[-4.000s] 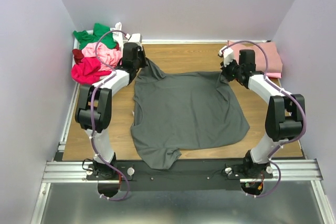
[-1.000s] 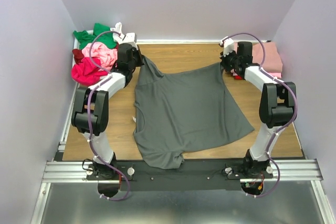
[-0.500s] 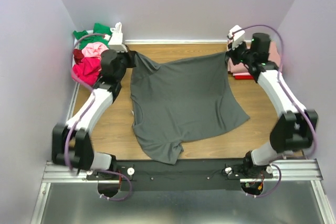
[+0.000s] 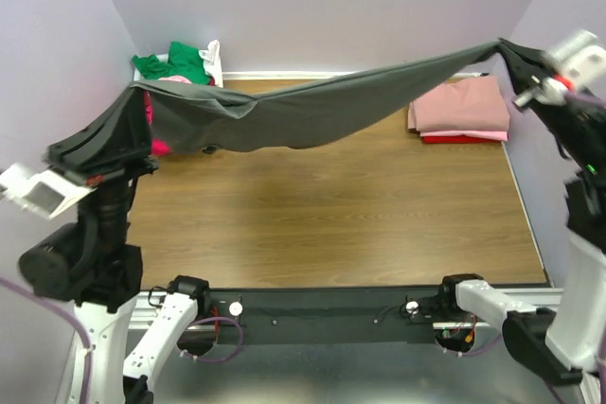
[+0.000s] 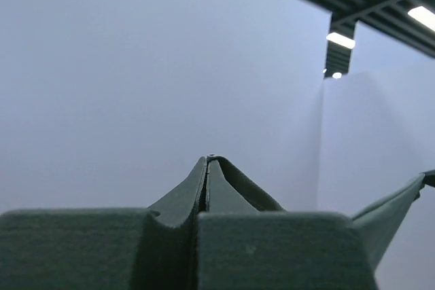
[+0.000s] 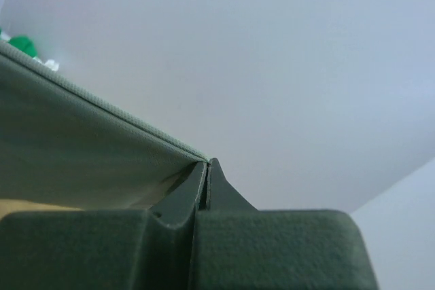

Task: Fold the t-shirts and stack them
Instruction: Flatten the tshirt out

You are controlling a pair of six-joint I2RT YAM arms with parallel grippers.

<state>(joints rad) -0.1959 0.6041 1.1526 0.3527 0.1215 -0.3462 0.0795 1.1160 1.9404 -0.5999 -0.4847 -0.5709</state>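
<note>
Hanging high above the table, the dark grey t-shirt stretches between the left claw and right claw, both pinching it tight.

The dark grey t-shirt is matt cloth; the table smooth wood.

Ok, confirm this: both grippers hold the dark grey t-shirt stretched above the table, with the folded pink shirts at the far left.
Wrong side: the top external view shows the folded pink shirts at the far right. The rest holds.
</note>
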